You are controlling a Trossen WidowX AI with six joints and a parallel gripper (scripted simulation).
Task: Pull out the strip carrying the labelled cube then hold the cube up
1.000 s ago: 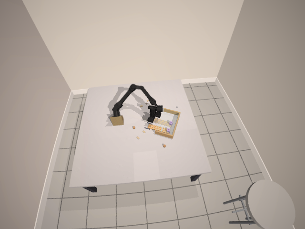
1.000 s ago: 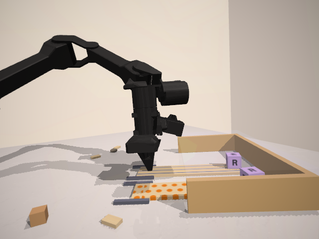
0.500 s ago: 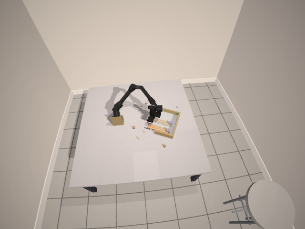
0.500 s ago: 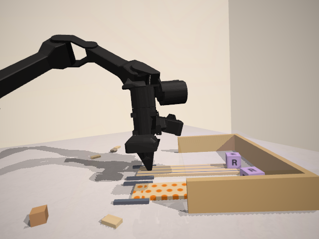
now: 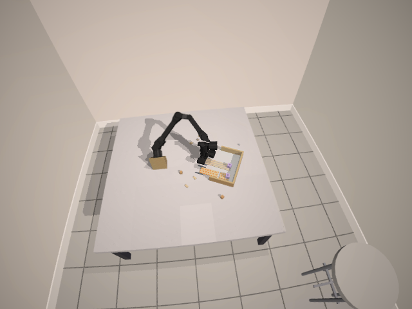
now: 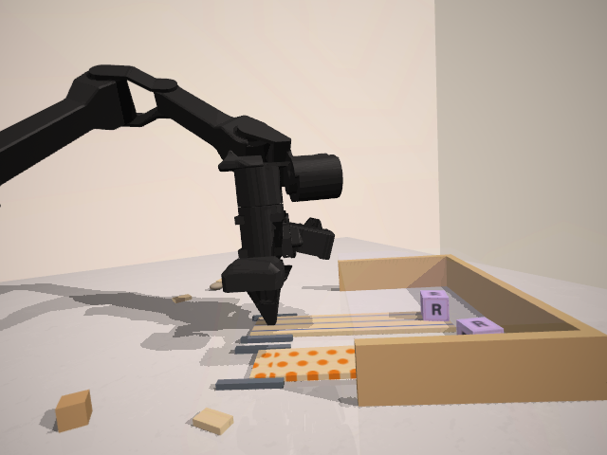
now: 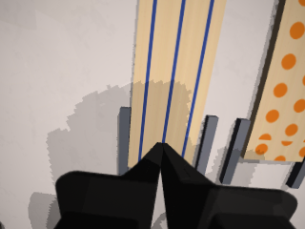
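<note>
My gripper (image 5: 201, 161) (image 6: 269, 320) (image 7: 161, 147) is shut, with nothing between the fingers. Its tip rests on the near end of the tan strip with blue stripes (image 5: 217, 163) (image 6: 342, 323) (image 7: 176, 57). That strip runs into the wooden tray (image 5: 237, 166) (image 6: 466, 367), where a purple cube marked R (image 5: 229, 165) (image 6: 434, 305) sits at its far end. An orange-dotted strip (image 5: 208, 172) (image 6: 303, 364) (image 7: 286, 72) lies beside it. A second purple R cube (image 5: 228, 175) (image 6: 479, 324) sits in its lane, partly hidden by the tray's front wall.
Short grey bars (image 6: 266, 338) (image 6: 249, 383) (image 7: 206, 143) lie beside the strips' near ends. Small tan blocks (image 6: 73, 409) (image 6: 212, 421) (image 5: 221, 196) are scattered on the table. The arm's base (image 5: 158, 162) stands to the left. A stool (image 5: 365, 275) stands on the floor.
</note>
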